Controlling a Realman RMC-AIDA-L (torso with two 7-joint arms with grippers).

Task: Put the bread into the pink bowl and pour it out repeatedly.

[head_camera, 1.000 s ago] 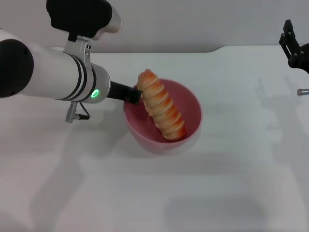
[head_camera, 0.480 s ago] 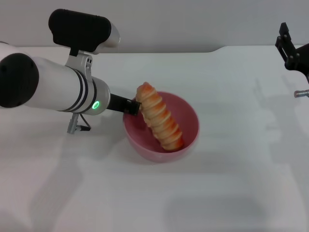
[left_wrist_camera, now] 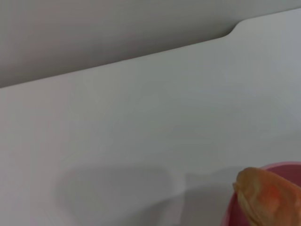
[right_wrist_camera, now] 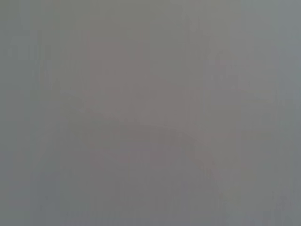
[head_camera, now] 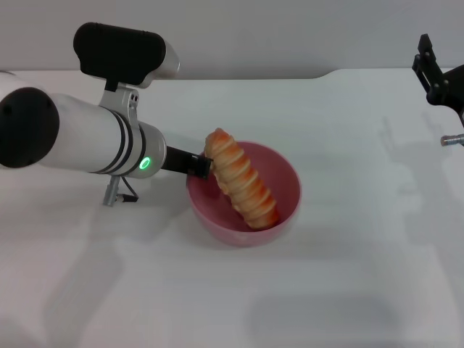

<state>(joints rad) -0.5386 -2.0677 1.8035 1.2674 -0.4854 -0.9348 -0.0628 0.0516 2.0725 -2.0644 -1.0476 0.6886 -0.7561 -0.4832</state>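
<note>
The pink bowl [head_camera: 284,181] stands on the white table with the bread [head_camera: 241,178] lying aslant inside it. One end of the loaf pokes above the left rim. My left gripper [head_camera: 198,165] is at that left rim, just under the raised end of the bread, and looks shut on the rim. The left wrist view shows mostly table and wall, with the orange tip of the bread [left_wrist_camera: 265,200] and a strip of the pink bowl [left_wrist_camera: 288,165] in the corner. My right gripper [head_camera: 433,72] is held up at the far right edge, away from the bowl.
The white table [head_camera: 326,290] runs all round the bowl, and its back edge meets a grey wall. A small metal part [head_camera: 452,140] shows at the right edge below the right gripper. The right wrist view is a plain grey blur.
The left gripper and the bowl have come down and nearer to me, and the bowl went from tilted to nearly level. The bread stayed inside. The right arm barely moved.
</note>
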